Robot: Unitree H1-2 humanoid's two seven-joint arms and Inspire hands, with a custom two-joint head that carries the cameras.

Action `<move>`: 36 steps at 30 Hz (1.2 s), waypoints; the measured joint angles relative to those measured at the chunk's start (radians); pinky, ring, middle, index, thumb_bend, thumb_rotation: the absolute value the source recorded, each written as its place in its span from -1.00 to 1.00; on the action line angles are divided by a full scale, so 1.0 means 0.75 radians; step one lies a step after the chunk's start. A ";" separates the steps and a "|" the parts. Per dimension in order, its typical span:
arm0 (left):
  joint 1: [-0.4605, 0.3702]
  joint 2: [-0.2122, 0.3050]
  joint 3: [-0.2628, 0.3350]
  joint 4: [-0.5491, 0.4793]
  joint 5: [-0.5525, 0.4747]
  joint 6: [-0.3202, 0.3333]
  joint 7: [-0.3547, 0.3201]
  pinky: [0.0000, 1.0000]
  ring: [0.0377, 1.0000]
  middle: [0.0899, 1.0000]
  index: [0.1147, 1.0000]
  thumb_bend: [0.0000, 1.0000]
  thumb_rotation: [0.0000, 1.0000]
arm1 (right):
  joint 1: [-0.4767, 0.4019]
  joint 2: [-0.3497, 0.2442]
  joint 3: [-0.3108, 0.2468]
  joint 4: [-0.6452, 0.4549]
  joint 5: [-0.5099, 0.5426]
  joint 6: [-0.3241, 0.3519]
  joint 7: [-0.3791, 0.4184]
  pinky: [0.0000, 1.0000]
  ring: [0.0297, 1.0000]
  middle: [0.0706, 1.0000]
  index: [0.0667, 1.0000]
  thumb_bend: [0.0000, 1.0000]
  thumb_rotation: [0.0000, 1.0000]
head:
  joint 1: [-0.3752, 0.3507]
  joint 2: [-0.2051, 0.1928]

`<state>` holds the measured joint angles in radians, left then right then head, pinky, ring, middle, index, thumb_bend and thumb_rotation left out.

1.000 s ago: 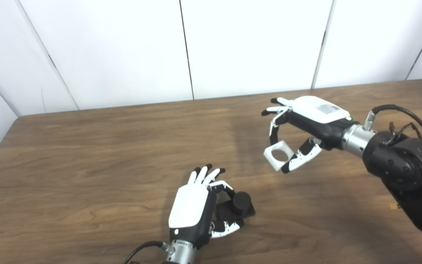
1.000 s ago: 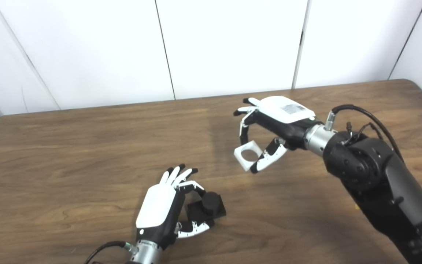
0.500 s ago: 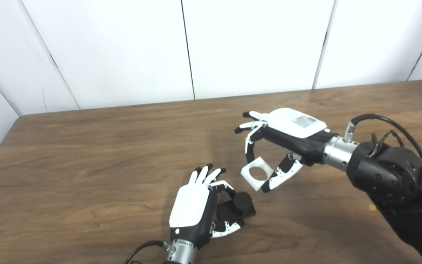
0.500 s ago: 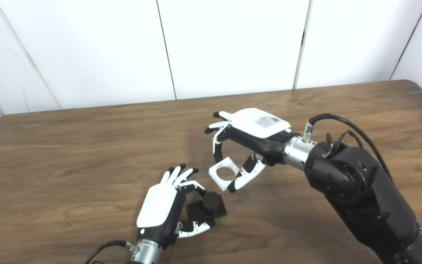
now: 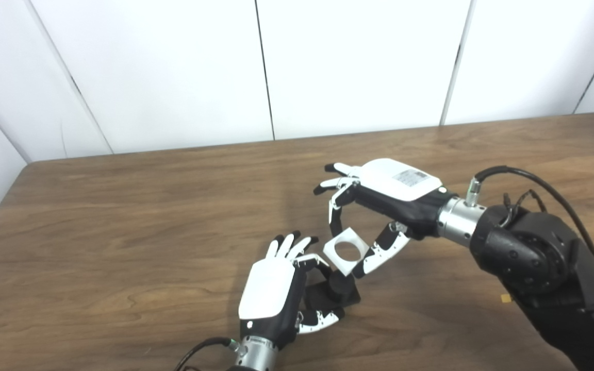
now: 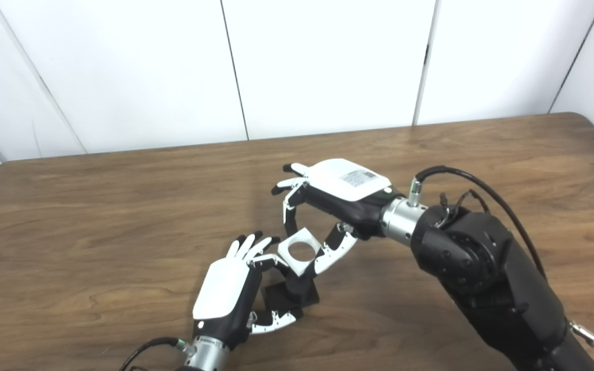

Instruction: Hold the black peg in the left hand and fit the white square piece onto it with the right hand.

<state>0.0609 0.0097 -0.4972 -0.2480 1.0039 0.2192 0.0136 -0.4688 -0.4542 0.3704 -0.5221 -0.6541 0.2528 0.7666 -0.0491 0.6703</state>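
Right hand point(image 5: 379, 206) grips white square holed piece point(image 5: 346, 251) at one o'clock just above black cylindrical peg point(image 5: 336, 285), gripped by left hand point(image 5: 276, 293).

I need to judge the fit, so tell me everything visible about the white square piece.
The white square piece is a flat, plastic-looking block with a round through-hole. The right hand pinches it between fingers and thumb, tilted, in the air just above the black peg, whose top it partly covers. It is not yet seated.

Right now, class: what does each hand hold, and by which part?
The left hand grips the black peg by its square base; the right hand pinches the white square piece by opposite edges.
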 measured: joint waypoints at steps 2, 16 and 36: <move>0.000 -0.001 0.000 -0.001 0.002 0.000 -0.003 1.00 0.94 0.77 -0.14 -0.01 -0.84 | 0.004 0.001 0.009 0.009 -0.006 -0.018 0.000 0.89 1.00 0.75 -0.09 0.04 -0.66 | 0.004 0.000; -0.004 -0.007 0.000 0.000 0.008 0.001 -0.016 1.00 0.94 0.77 -0.14 -0.01 -0.84 | 0.049 0.022 0.046 0.046 -0.055 -0.052 -0.001 0.90 1.00 0.75 -0.09 0.04 -0.66 | 0.002 0.006; -0.005 -0.020 0.000 0.005 0.018 0.004 -0.013 1.00 0.94 0.76 -0.14 -0.01 -0.85 | 0.085 0.022 0.053 0.067 -0.064 -0.095 -0.001 0.92 1.00 0.75 -0.09 0.04 -0.67 | 0.006 -0.004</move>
<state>0.0570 -0.0055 -0.4973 -0.2446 1.0175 0.2220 0.0037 -0.4050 -0.4378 0.4102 -0.4721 -0.7020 0.1816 0.7658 -0.0445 0.6673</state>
